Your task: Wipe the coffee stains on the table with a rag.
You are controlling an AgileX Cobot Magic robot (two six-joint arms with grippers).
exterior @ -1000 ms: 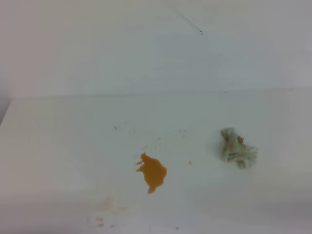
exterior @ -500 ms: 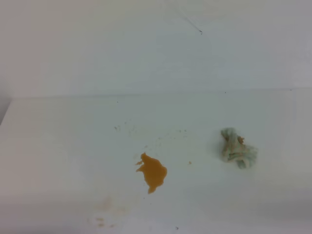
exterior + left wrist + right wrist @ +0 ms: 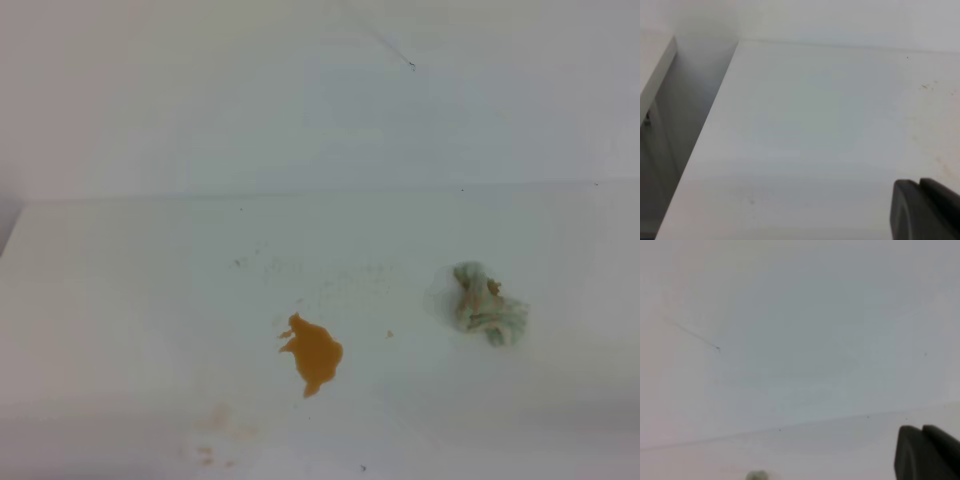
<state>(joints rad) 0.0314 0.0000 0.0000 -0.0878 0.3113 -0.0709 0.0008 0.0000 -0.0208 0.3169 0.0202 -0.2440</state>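
Note:
The coffee stains (image 3: 314, 354) are one orange-brown blotch with a small pointed tip, low on the white table (image 3: 120, 300) just left of centre. To its right lies the rag (image 3: 487, 304), a lumpy wad of pale green-and-white cloth with brownish marks. No gripper appears in the high view. The left gripper (image 3: 919, 183) shows as dark fingers pressed together at the lower right of the left wrist view, over bare table. In the right wrist view the right gripper (image 3: 921, 429) looks the same, shut and holding nothing, facing the wall.
Faint pale-brown smudges (image 3: 215, 432) lie near the table's front edge, and tiny specks (image 3: 242, 263) are scattered behind the blotch. A white wall (image 3: 300, 100) rises behind the table. The table's left edge (image 3: 700, 150) drops off beside a shadowed gap.

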